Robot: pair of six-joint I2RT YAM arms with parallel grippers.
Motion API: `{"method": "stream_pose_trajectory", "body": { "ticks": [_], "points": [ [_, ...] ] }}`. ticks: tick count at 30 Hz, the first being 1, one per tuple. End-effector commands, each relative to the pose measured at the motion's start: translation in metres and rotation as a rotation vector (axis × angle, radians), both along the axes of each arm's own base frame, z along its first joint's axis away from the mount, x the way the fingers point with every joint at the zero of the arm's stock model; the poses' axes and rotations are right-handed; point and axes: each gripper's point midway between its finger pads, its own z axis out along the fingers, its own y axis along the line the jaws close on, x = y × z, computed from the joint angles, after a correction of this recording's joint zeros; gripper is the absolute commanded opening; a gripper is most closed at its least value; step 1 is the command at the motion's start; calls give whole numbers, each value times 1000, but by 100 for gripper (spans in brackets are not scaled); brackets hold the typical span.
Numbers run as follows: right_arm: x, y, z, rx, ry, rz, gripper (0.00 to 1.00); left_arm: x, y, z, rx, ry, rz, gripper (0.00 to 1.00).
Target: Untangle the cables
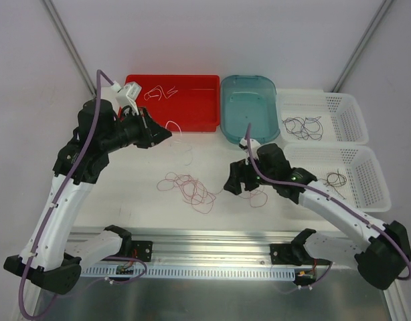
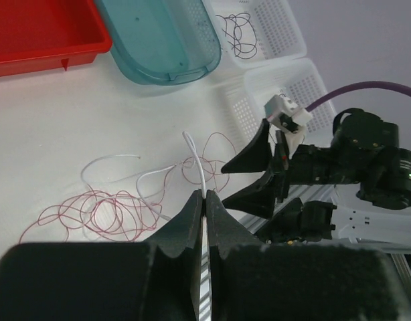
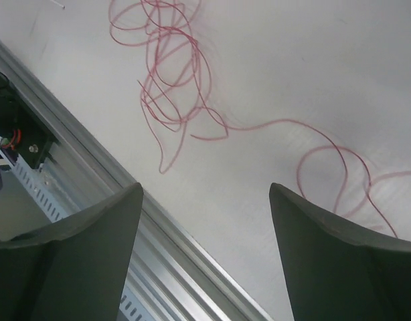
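Note:
A tangle of dark red cables [image 1: 189, 188] lies on the white table between the arms; it also shows in the left wrist view [image 2: 98, 214] and the right wrist view [image 3: 172, 67]. My left gripper [image 1: 165, 134] is raised above the table near the red tray and is shut on a thin white cable [image 2: 203, 175], which trails down towards the tangle. The white cable [image 1: 174, 125] shows faintly in the top view. My right gripper [image 1: 241, 188] is open and empty [image 3: 205, 190], low over the table just right of the red tangle.
A red tray [image 1: 192, 110] at the back holds a pale cable [image 1: 158, 92]. A teal tub [image 1: 249, 110] stands beside it. Two white baskets [image 1: 349, 107] [image 1: 369, 177] on the right hold black cables [image 1: 302, 127] [image 1: 336, 178]. A metal rail [image 1: 212, 257] runs along the near edge.

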Motion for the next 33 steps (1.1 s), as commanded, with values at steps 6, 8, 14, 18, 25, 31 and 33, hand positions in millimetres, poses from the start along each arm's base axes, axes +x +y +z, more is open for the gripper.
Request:
{"method": "stream_pose_trajectory", "body": {
  "ticks": [6,8,14,18,25,31,33],
  "points": [
    [36,74,23,182,-27,49,80,14,18,37,-11,-130,143,0],
    [37,70,18,171,-14,10,81,27,25,40,19,-149,196,0],
    [20,46,5,98,-10,-21,85,74,32,54,98,-188,302,0],
    [2,20,-2,13,-12,-41,90,115,38,60,163,-211,387,0],
    [-14,-23,8,-61,-82,-105,94,203,32,62,248,-246,496,0],
    [-17,-44,21,-77,-135,-152,96,268,10,28,252,-204,501,0],
    [-18,-46,21,-78,-134,-164,98,283,1,13,242,-188,487,0]
  ]
}}
